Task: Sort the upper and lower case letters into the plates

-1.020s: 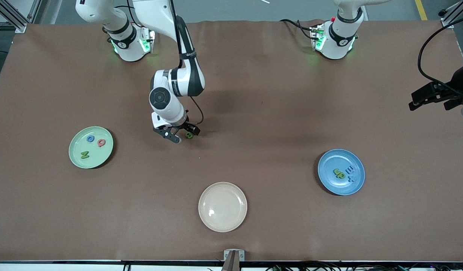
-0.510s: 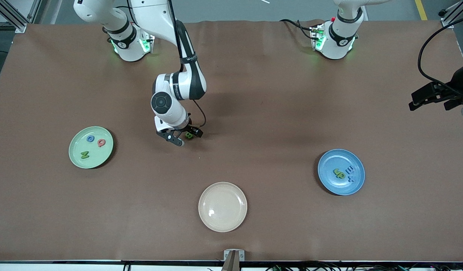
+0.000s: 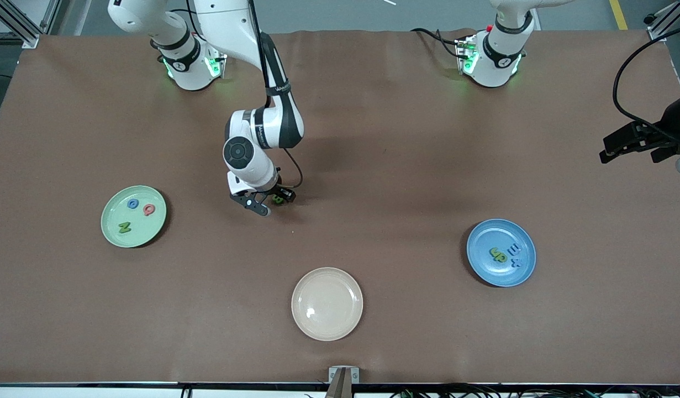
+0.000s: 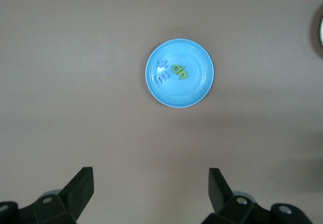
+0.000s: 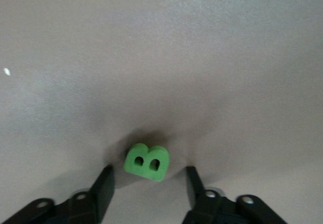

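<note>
A green capital B [image 5: 146, 162] lies flat on the brown table, also visible as the green B [image 3: 277, 198] in the front view. My right gripper [image 5: 150, 172] is down at the table with one finger on each side of the B and a small gap on both sides; it shows in the front view as right gripper [image 3: 272, 200]. The mint green plate [image 3: 146, 232] holds a blue G [image 3: 133, 204], a red Q [image 3: 149, 209] and a green N [image 3: 124, 226]. The blue plate [image 3: 486, 237] holds small green and blue letters. My left gripper [image 4: 150, 176] waits open and empty.
A cream-beige plate [image 3: 327, 303] with nothing in it sits near the table's front edge, nearer to the camera than the B. The left gripper [image 3: 632, 145] hangs high over the table at the left arm's end. From the left wrist, the blue plate [image 4: 197, 82] shows below.
The right gripper's fingers have drawn closer together around the green B, and the hand has shifted slightly over it. The left arm has not moved.
</note>
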